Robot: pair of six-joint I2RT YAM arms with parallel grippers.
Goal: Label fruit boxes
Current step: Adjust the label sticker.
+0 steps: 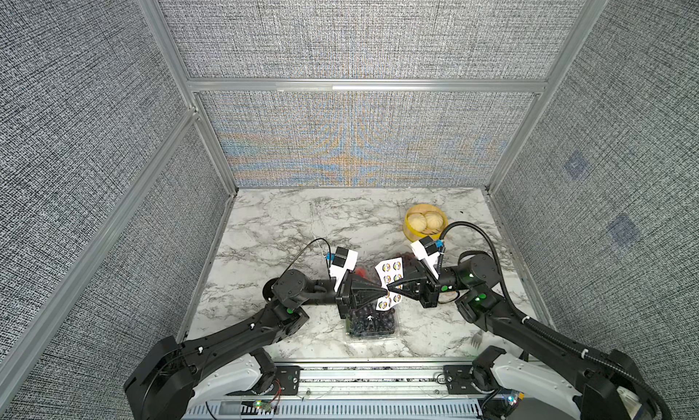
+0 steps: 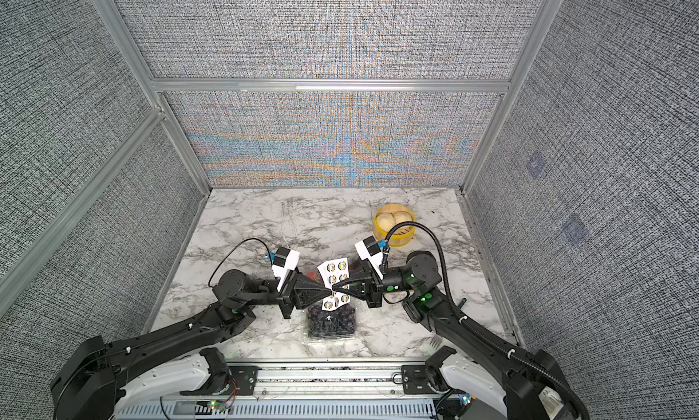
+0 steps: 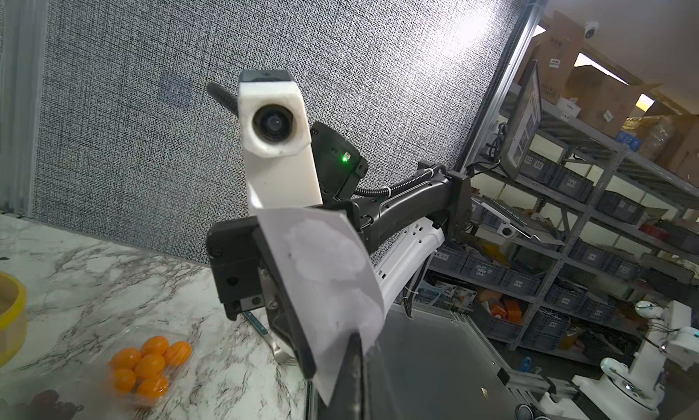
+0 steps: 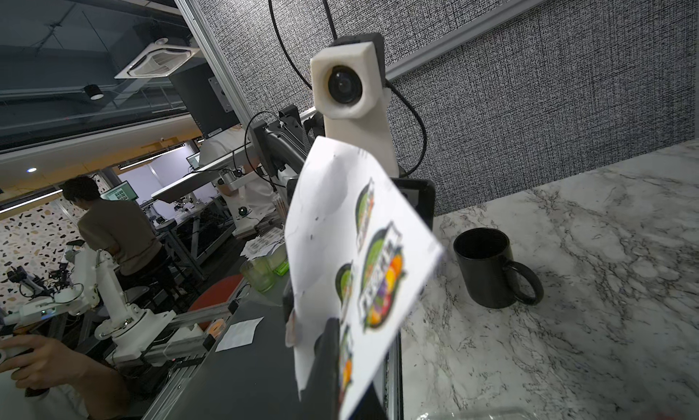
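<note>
- The arms are hiding most fruit boxes; the red-fruit box [image 1: 362, 272] is barely peeking out.
- The left gripper [image 1: 386, 293] and right gripper [image 1: 389, 288] are both pinching the sticker sheet [image 1: 389, 276] directly above the dark-grape box [image 1: 372, 322].
- The orange-fruit box [image 3: 149, 367] is lying on the marble table [image 1: 302, 225].

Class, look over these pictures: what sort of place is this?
Probably a robotics lab or workshop: a marble-look table boxed in by grey panels, storage shelves of bins beyond, and a small white robot arm on another bench.
</note>
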